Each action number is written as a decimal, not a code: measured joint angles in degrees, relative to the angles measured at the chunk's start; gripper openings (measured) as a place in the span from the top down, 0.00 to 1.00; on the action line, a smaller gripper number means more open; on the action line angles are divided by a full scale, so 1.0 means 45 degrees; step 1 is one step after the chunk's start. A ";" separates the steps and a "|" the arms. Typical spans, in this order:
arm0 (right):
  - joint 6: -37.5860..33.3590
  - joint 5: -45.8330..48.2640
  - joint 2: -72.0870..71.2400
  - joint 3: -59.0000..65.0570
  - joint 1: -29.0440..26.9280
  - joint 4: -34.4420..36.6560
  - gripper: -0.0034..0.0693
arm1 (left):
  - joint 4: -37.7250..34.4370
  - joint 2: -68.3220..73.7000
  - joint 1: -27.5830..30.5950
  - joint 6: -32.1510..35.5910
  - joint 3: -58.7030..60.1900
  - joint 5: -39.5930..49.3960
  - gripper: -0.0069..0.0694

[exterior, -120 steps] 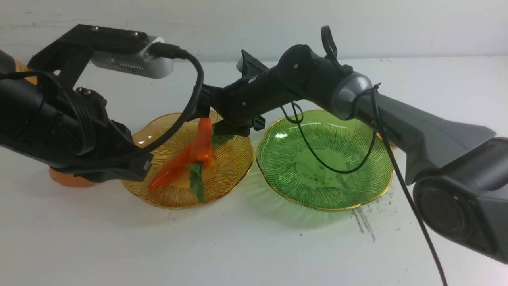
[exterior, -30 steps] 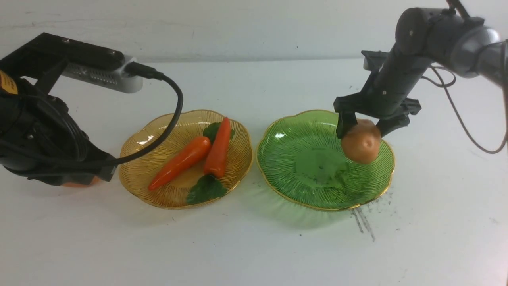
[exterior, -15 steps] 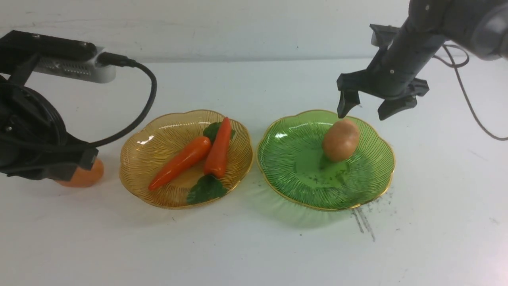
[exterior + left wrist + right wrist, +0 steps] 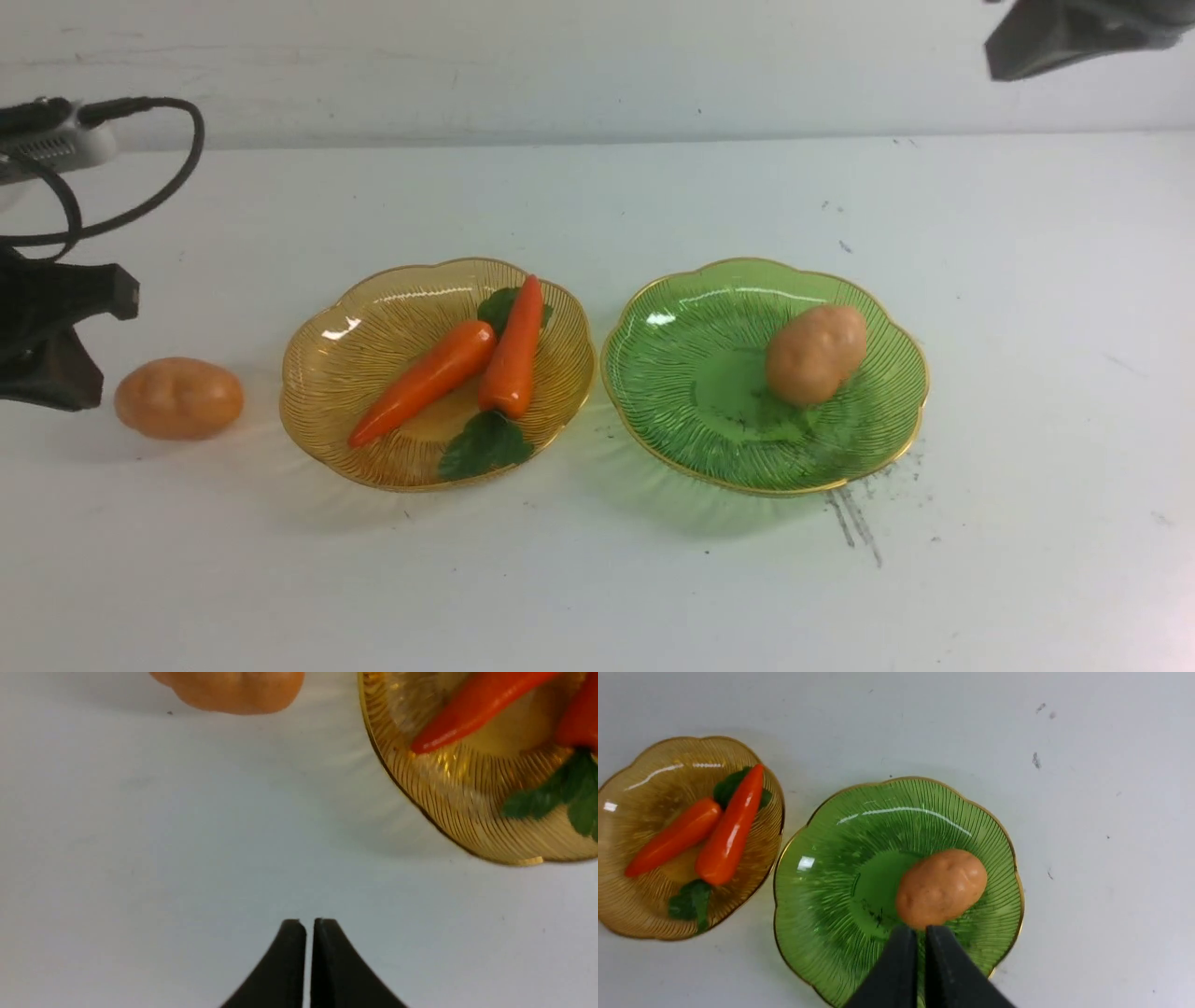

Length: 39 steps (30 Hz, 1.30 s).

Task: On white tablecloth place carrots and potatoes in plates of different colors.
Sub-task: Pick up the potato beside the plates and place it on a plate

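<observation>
Two carrots (image 4: 425, 381) lie touching in the amber plate (image 4: 373, 313), their leafy tops pointing opposite ways, all inside the gold rim. One potato (image 4: 815, 353) rests in the green plate (image 4: 691, 411), on the slope toward its right edge and within the rim. We see the second potato (image 4: 179, 399) on the white tablecloth (image 4: 597, 579), just left of the amber plate and apart from its rim. A narrow strip of cloth separates the two plates.

We find the left gripper (image 4: 308, 926) pressed together and empty, over bare cloth near the amber rim. The right gripper (image 4: 920, 933) is likewise closed on nothing. Its wrist view shows the tips over the green plate beside the potato. Wide bare cloth lies in front of both plates and right of the green one, scuffed dark near that rim.
</observation>
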 joint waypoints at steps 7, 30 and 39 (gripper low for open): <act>-0.0170 0.0160 -0.2509 0.2991 0.0000 0.0000 0.97 | 0.0103 0.2226 0.0076 0.0350 -0.1496 -0.1377 0.74; -0.0714 0.0137 -0.3089 0.5277 0.0000 0.0633 0.97 | 0.1664 0.7243 0.0076 -0.6160 -0.5681 0.0062 0.01; -0.1058 0.0098 -0.3089 0.5277 0.0000 0.0708 0.97 | 0.1380 0.7849 0.0076 -0.7677 -0.5709 0.0679 0.01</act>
